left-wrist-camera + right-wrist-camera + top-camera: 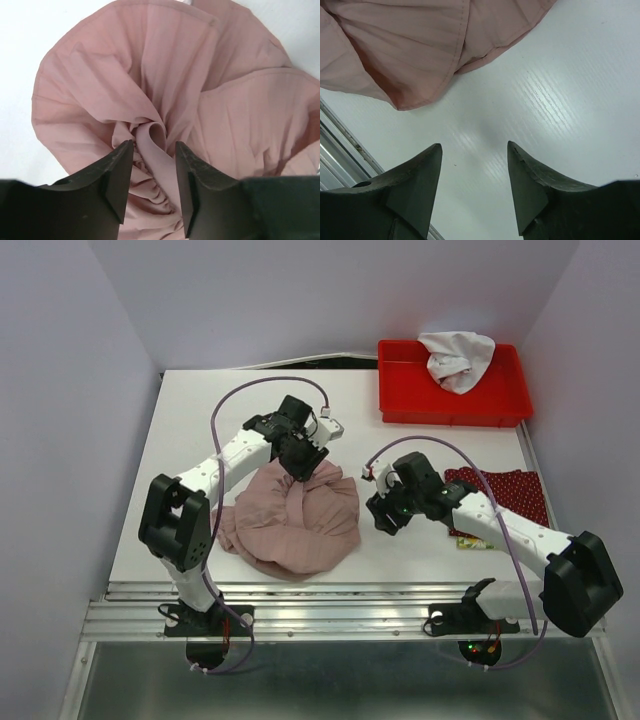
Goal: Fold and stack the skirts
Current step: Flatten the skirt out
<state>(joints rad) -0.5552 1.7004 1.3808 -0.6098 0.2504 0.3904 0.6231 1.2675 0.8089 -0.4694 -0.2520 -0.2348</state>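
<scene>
The dusty-pink pleated skirt (295,525) lies bunched in a mound at the table's middle. My left gripper (303,470) is at its far edge, jaws closed partway on the gathered waistband. In the left wrist view the gripper (154,146) has the band (155,160) between its fingers and the skirt (150,75) fans out beyond. My right gripper (383,518) is open and empty just right of the skirt, over bare table (560,90); the skirt's hem (410,40) shows ahead of it (475,147). The dark red dotted skirt (505,490) lies at the right. A yellow-green scrap (468,541) peeks from under the right arm.
A red tray (450,418) stands at the back right with a white cloth (458,358) in it. The table's metal front rail (330,605) runs along the near edge. Walls close in the left, back and right sides.
</scene>
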